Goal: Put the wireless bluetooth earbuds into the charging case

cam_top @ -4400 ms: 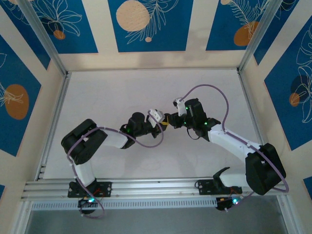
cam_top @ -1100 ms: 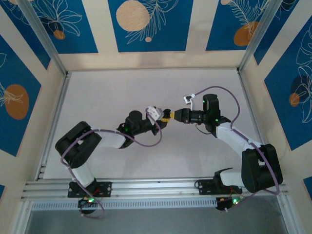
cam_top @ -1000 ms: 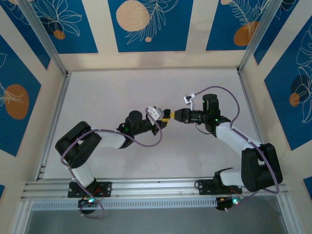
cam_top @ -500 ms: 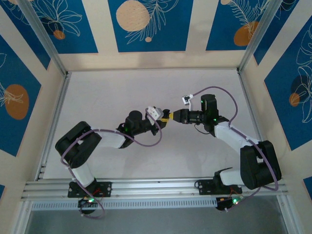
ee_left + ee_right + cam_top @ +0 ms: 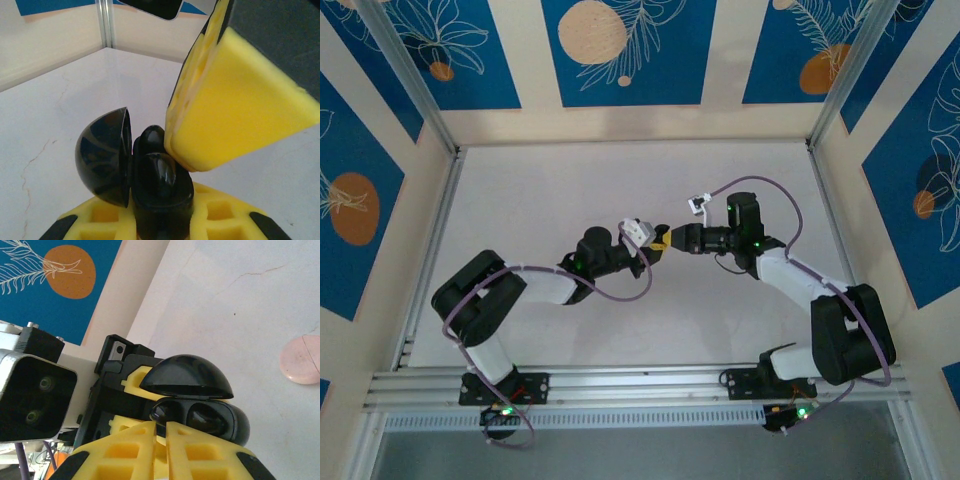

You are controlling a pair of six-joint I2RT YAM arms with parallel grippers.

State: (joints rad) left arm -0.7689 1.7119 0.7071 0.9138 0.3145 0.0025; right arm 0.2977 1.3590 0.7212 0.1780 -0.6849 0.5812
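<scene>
The black charging case (image 5: pixel 161 196) stands upright between the yellow fingers (image 5: pixel 97 220) of my left gripper (image 5: pixel 160 225), which is shut on it. Its domed lid (image 5: pixel 102 156) is swung open to the left. A glossy black earbud (image 5: pixel 164 172) sits in a well of the case. In the right wrist view the charging case (image 5: pixel 227 424) lies under its raised lid (image 5: pixel 187 376), with dark glossy earbuds (image 5: pixel 205 420) in its wells. My right gripper (image 5: pixel 160 434) is shut, its tips at the case's left well. From above, the left gripper (image 5: pixel 645 243) and the right gripper (image 5: pixel 663 240) meet mid-table.
A pale pink round disc (image 5: pixel 303 360) lies on the white marbled table (image 5: pixel 620 180) beyond the case. Aluminium posts and blue-patterned walls ring the table on three sides. My right gripper's yellow finger (image 5: pixel 240 110) looms over the case in the left wrist view.
My right gripper has crept slightly left toward the case, and its fingers have drawn a little closer together. The left arm has held still with the case.
</scene>
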